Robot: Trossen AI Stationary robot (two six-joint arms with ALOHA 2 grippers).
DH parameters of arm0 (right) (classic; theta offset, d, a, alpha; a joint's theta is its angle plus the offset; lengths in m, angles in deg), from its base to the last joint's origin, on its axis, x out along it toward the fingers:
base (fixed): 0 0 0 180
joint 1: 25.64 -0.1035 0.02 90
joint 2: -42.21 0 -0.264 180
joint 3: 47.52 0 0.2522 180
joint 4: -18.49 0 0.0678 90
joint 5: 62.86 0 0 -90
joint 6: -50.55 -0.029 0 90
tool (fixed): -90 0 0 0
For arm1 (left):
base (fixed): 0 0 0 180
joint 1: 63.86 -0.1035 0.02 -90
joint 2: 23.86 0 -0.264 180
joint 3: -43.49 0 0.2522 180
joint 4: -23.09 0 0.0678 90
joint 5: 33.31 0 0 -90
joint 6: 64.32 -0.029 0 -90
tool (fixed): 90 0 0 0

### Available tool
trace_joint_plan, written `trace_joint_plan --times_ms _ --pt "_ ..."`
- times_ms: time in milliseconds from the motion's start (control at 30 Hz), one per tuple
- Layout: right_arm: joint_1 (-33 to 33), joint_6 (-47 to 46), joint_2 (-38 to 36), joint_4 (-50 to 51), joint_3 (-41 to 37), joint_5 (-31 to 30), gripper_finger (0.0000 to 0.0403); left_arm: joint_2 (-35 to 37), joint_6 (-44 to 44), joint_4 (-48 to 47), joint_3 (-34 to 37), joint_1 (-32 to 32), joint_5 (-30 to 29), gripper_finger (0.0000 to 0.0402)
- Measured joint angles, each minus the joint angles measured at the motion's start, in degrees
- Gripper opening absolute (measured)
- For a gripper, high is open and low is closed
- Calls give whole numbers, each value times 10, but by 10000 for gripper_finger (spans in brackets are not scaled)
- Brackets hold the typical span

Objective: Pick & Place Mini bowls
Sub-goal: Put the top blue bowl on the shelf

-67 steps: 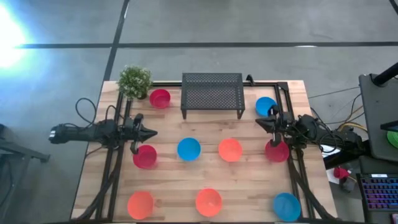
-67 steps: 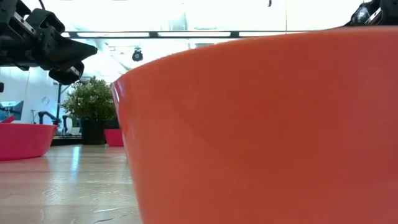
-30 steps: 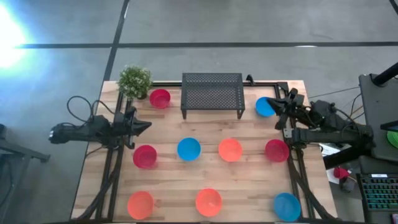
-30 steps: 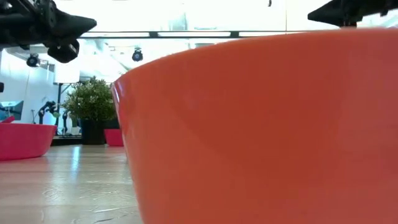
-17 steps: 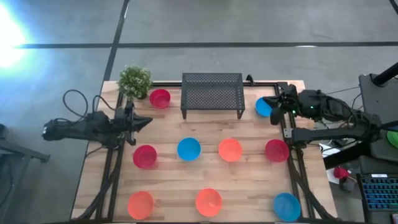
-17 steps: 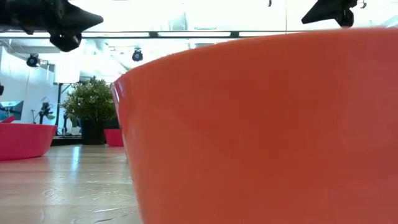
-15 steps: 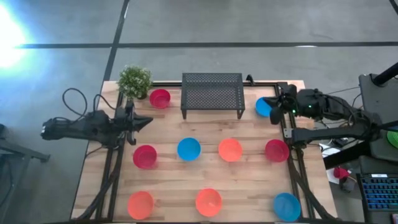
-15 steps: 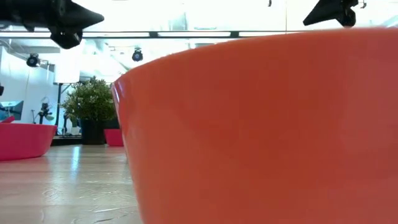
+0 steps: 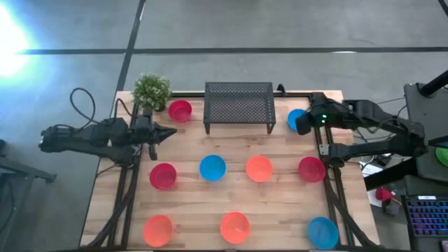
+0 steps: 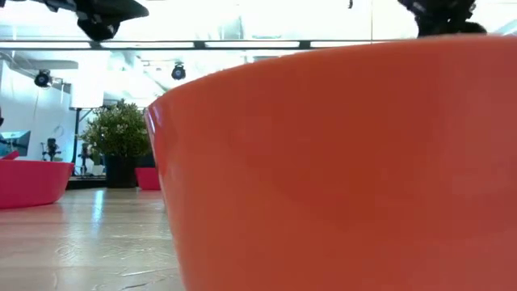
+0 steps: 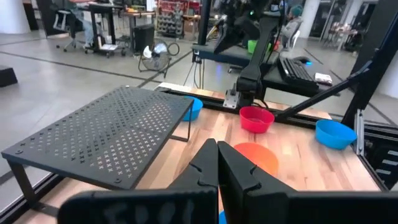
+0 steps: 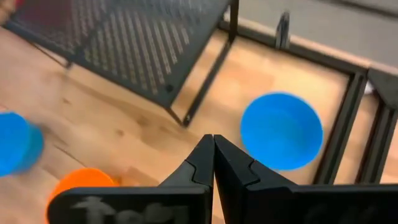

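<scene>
left pincer (image 9: pixel 170 131): closed, empty, arm level over the surface's left edge | right pincer (image 9: pixel 297 124): closed, empty, arm raised by the surface's far right corner

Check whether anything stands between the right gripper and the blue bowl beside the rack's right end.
Nothing visible does. The right gripper, jaws shut, hangs above the table close to the blue bowl, with only bare wood between them. The rack stands off to one side, its leg clear of that path.
</scene>
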Motion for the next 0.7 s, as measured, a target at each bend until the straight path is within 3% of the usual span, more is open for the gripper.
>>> trace_joint_plan --times_ms 333,700 --pt "145 98 61 0 -41 168 8 -32 -9 -11 -49 0 0 0" --pt "291 202 116 -4 -52 193 8 -33 -15 -14 -51 0 -5 0"
